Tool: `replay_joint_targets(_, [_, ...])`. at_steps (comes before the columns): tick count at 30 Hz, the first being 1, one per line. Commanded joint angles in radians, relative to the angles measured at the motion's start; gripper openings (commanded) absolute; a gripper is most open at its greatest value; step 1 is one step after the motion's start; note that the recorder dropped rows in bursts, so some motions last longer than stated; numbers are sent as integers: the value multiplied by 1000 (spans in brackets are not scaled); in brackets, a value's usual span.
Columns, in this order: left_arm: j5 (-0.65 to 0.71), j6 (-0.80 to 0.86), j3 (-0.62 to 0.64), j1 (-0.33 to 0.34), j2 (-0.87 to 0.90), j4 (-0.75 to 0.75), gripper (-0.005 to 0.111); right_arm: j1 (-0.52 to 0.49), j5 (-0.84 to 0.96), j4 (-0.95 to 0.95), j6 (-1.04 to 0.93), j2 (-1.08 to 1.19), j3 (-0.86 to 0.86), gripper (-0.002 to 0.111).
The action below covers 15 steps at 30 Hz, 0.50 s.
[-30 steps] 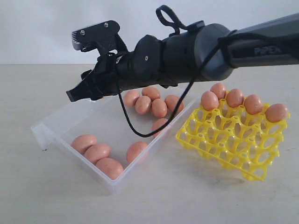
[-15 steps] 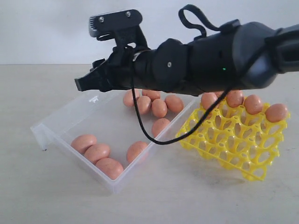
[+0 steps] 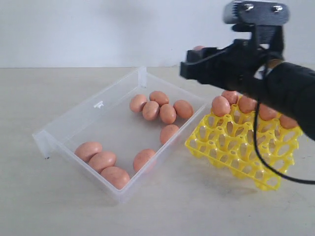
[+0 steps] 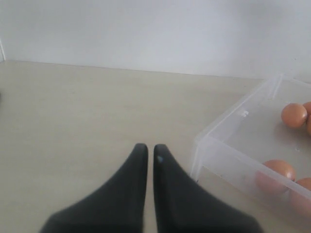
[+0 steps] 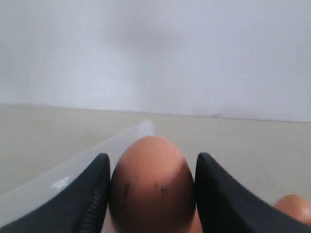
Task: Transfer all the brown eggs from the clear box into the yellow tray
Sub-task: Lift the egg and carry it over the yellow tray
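My right gripper (image 3: 192,62) hangs high above the back of the yellow tray (image 3: 231,158), shut on a brown egg (image 5: 151,189) that fills the gap between both fingers; in the exterior view only the top of this egg (image 3: 198,48) peeks out. Several brown eggs (image 3: 160,109) lie in the clear box (image 3: 74,127), one cluster at the far end and another (image 3: 102,160) at the near end. More eggs (image 3: 220,105) sit in the tray's back row. My left gripper (image 4: 146,148) is shut and empty, well above the table beside the box corner (image 4: 228,131).
The box and the tray stand side by side, nearly touching, on a pale beige table (image 3: 187,206) in front of a white wall. The right arm's black cable (image 3: 268,169) loops down in front of the tray. My left arm is outside the exterior view.
My right arm has swung from above the clear box across to the right and higher, with the egg in its fingers, and now hangs over the tray.
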Motion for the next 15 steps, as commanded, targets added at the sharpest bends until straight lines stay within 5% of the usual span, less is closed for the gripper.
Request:
replay_joint_targets(1, [-7,2,3,-2,-2,-3,4,-232,-15,-43,127,-9,15,0])
replay_joint_targets(4, [-7,2,3,-2,-2,-3,4,-380,0,-234,369,16,15,0])
replay_joint_targets(10, [-7,2,3,-2,-2,-3,4,-614,-338,-1300,1012,131,-8,0])
replay_joint_targets(15, [-7,2,3,-2,-2,-3,4,-744,-545,-1511,1093,292,-61,0])
